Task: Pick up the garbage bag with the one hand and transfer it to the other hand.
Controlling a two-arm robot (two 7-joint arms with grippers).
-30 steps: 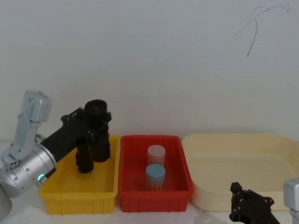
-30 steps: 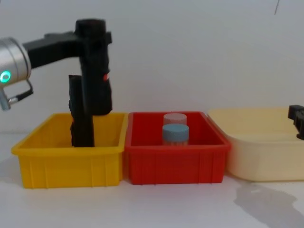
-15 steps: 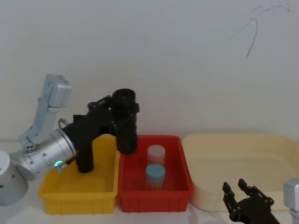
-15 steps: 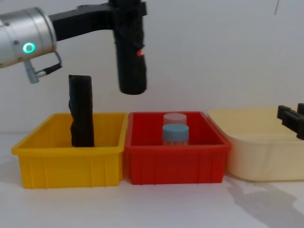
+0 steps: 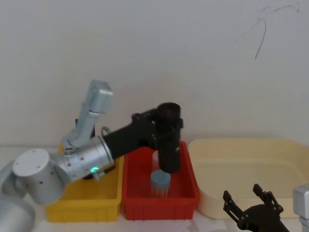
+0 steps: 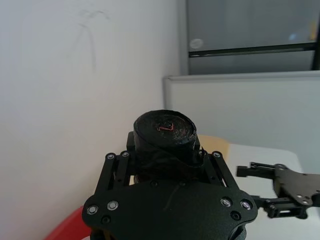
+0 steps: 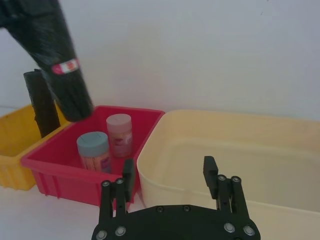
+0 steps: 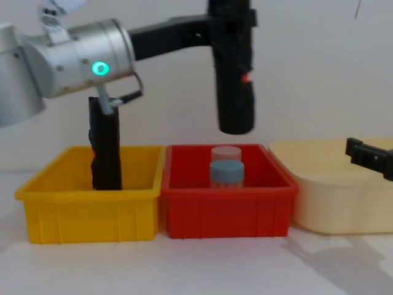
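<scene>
Pickup is complete: the left pincer [image 8: 230, 23] is clenched on the upper end of the garbage bag [image 8: 235, 92], holding it upright in the air above the red bin [image 8: 227, 215]. The transfer is not yet done: the right pincer [image 7: 169, 176] sits released, low before the cream tub [image 7: 240, 150], well apart from the bag. The red bin holds a blue-capped jar [image 8: 226, 175] and a pale-capped jar [image 8: 226, 152]. The yellow bin [image 8: 86, 212] holds a slim black roll [image 8: 105, 147]. The tub's visible interior is bare.

below garbage bag [image 8: 235, 74]: 2 jars [image 8: 227, 173] in red bin [image 8: 227, 215] | cream tub [image 8: 331, 209]: open room | yellow bin [image 8: 86, 215]: slim roll [image 8: 105, 147] upright
</scene>
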